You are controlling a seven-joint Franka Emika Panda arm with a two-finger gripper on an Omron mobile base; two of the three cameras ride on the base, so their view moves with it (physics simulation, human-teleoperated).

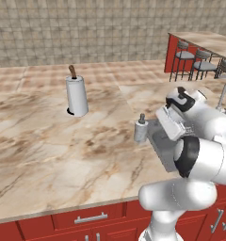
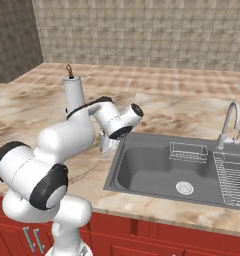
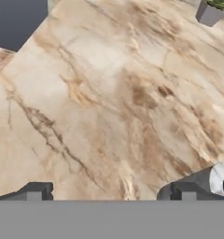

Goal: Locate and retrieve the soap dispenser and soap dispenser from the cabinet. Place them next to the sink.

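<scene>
Dispenser [image 1: 141, 129], marbled with dark pump, upright on counter [image 1: 49, 150], long axis vertical, just beside left rim of sink [image 2: 123, 165]. From left to right in left base view: towel roll [image 1: 77, 96] well apart on far counter, then dispenser, then the hand close at its right, over sink edge.

Gripper [image 3: 109, 193] with jaws spread wide, nothing between them, looking down on bare marble. In hand view, a grey-and-white round shape [image 3: 217, 179] just outside the right fingertip [image 3: 184, 190], probably the dispenser top; so lying beside the jaws, not between. For a new grasp, judged necessary to shift sideways toward that fingertip's side, until the bottle is centred.

Counted: one dispenser on counter, one towel roll, one sink, one tap [image 2: 229, 120], two wire racks [image 2: 232, 175], one small pot [image 3: 209, 11] at far corner. This bottle beside sink not held yet; second one not in view.
</scene>
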